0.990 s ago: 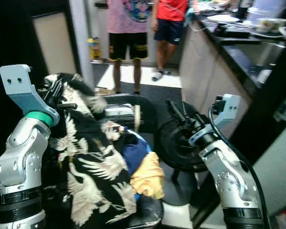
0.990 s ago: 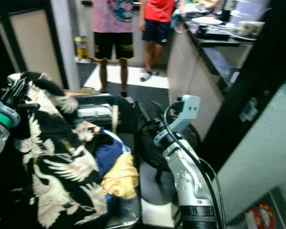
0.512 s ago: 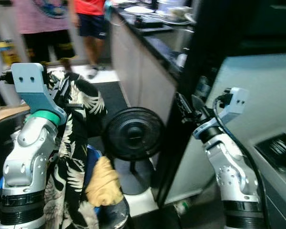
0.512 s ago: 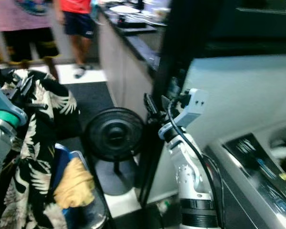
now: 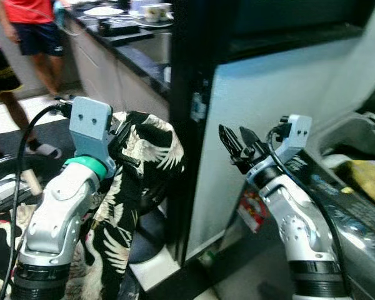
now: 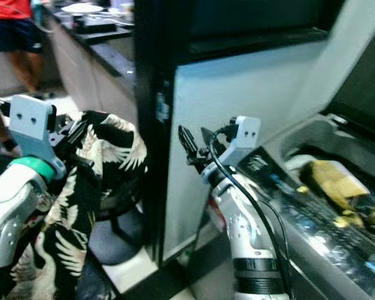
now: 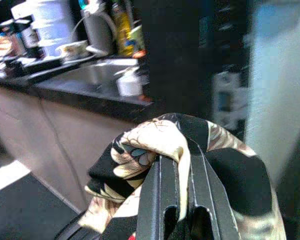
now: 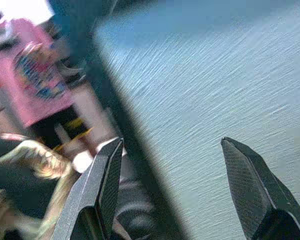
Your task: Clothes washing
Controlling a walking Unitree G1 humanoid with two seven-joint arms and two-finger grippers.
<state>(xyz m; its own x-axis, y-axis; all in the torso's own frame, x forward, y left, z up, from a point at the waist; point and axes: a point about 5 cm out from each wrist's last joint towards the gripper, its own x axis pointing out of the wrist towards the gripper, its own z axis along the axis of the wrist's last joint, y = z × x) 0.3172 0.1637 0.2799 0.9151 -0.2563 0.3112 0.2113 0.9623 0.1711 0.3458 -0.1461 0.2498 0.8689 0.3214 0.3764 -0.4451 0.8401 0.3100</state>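
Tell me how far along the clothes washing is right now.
Done: the washer stands open with yellow laundry already inside. In hand: the left gripper is shut on the black crane-print shirt, held up beside the dark pillar. The right gripper is open and empty. Left: carrying the shirt to the washer and dropping it in.

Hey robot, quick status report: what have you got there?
Left gripper shut on patterned shirt. Right gripper open, empty. Washing machine open at right, clothes inside.

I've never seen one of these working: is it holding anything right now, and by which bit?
The left gripper is shut on a bunched fold of the black crane-print shirt, the rest hanging down. The right gripper is open, holding nothing.
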